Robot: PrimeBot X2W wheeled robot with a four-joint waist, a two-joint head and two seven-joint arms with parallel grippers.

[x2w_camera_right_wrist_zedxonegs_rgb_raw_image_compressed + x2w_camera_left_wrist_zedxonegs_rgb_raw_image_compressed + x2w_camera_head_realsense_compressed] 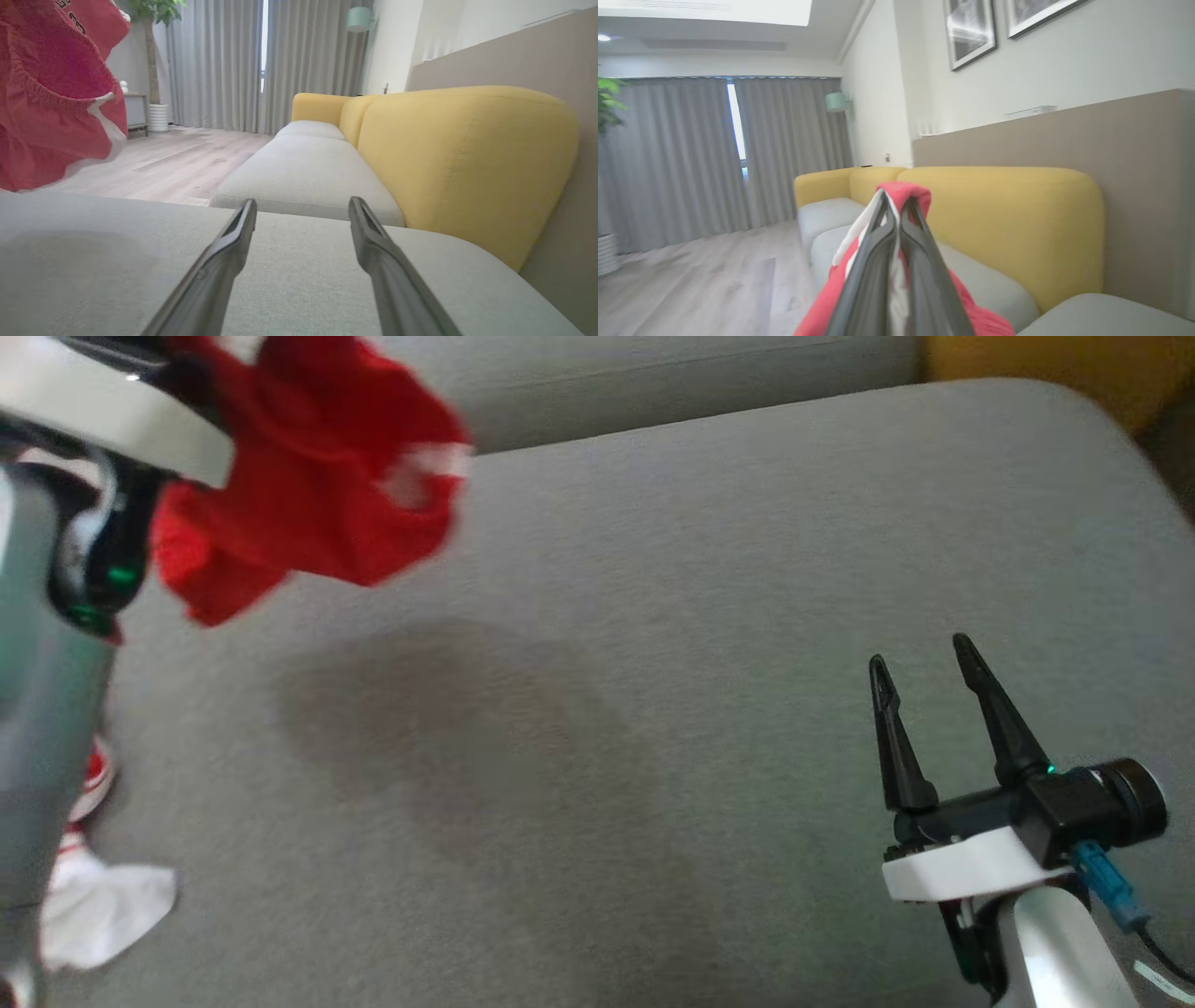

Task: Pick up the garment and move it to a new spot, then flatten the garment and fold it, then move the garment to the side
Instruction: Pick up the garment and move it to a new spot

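- so the red garment (308, 476) is hanging up in the air over the far-left part of the grey seat cushion (700, 616), all bunched up and not touching the fabric below, with a bit of white trim showing
- the left gripper (896, 205) is pinching it, fingers squeezed right together with red and white cloth poking out around them
- the right gripper (920, 653) is hovering low over the near-right part of the cushion, jaws spread wide, holding nothing, well apart from the garment
- some white and red cloth (103, 905) is lying at the cushion's near-left edge, can't tell if it's the same piece
- progress-wise I'm guessing it's only in the pick-up-and-move part: lifted yes, not set down yet, and the flattening, folding and shifting aside are all waiting
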